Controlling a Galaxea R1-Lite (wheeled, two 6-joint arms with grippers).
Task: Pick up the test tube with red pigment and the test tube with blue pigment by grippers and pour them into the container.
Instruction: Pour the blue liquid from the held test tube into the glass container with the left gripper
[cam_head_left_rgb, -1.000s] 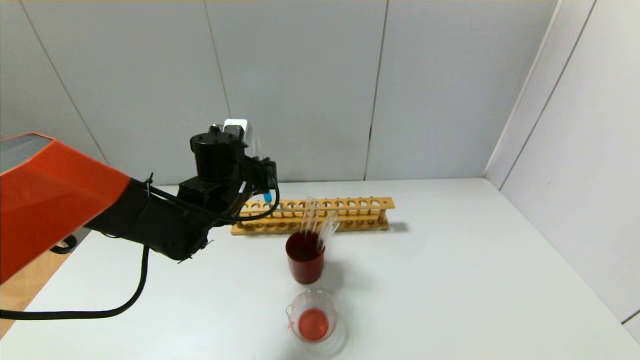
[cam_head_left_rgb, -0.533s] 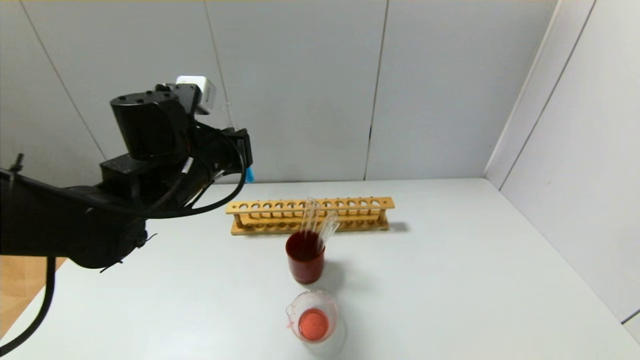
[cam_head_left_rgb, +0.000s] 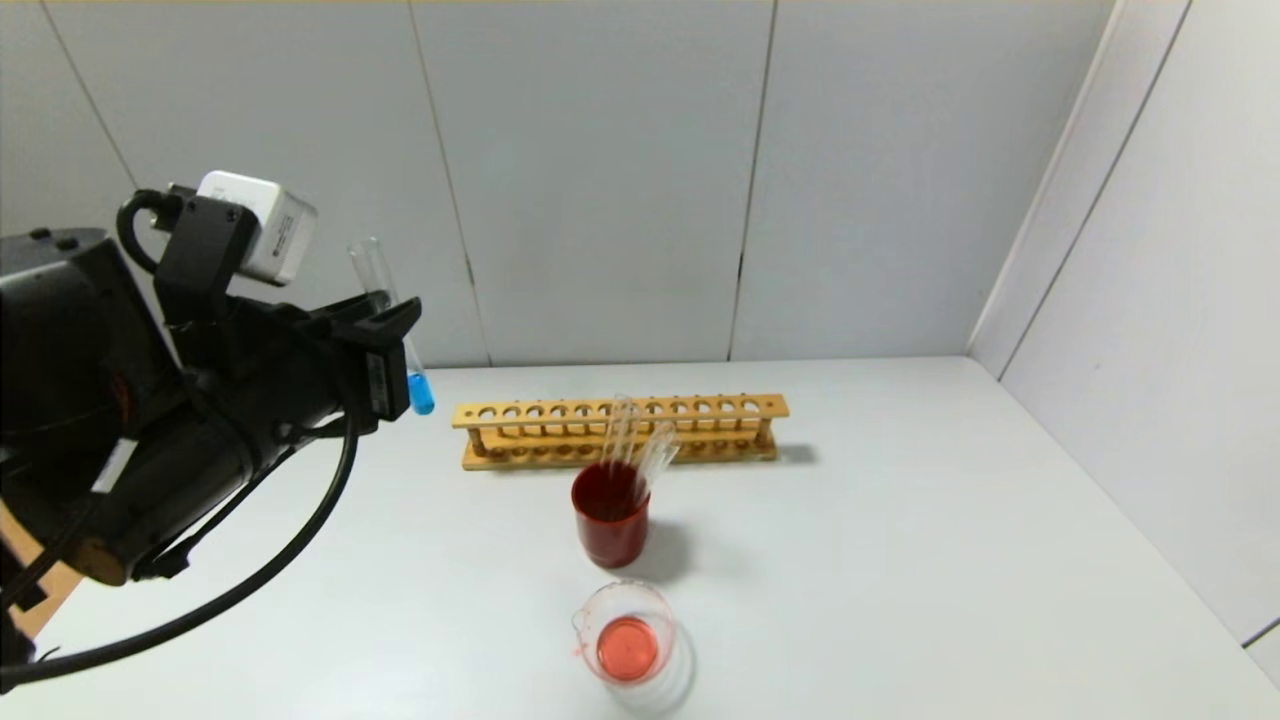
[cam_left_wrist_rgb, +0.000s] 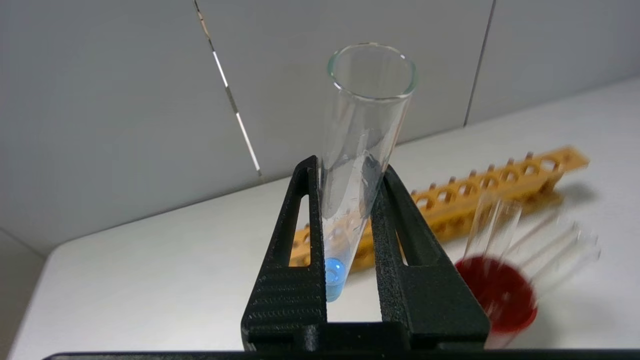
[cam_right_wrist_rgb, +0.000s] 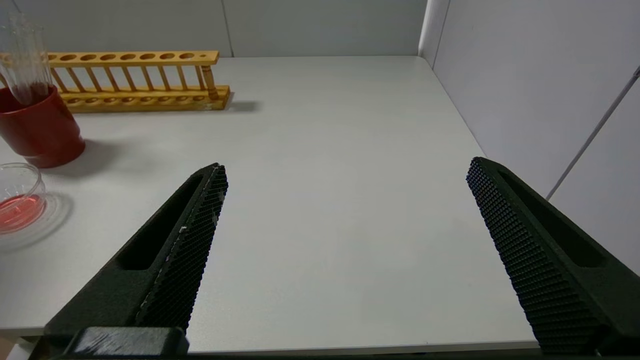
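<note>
L gripper (cam_head_left_rgb: 395, 345): raised high over the table's (cam_head_left_rgb: 900, 560) left side, well apart from the rack and cup. Jaws closed down to tube width, clamping the test tube with blue pigment (cam_head_left_rgb: 392, 320); fingers (cam_left_wrist_rgb: 295, 240) press it from both sides on the lower half.
Blue tube, location: in the air in the L gripper, well up and left of the container (cam_head_left_rgb: 632, 640).
Blue tube, axis: long axis near vertical, slight tilt; open mouth up, round bottom w/ blue liquid down, just below the fingers. Only a small vol at the bottom.
R gripper (cam_right_wrist_rgb: 345, 250): parked well above the table's near-right edge, jaws spread wide, holds nothing.
Container: clear beaker at front centre, red liquid already in it. Judged: red pour done, blue pour still to do.
Red tube: cannot tell which it is; several clear tubes (cam_head_left_rgb: 640, 450) lean in the red cup (cam_head_left_rgb: 610, 525), behind the beaker.
Rack (cam_head_left_rgb: 620, 430): wooden, at back, no tubes seen in it.
Risk 1: glass on hard fingers, so the tube may slip or rotate in the grip when tipped.
Risk 2: long carry to beaker; tilting early would spill blue on the table.
Risk 3: red cup and its leaning tubes stand just behind the beaker; a low approach could knock them.
Risk 4: small mouth, low beaker; pour from too high could splash or miss.
</note>
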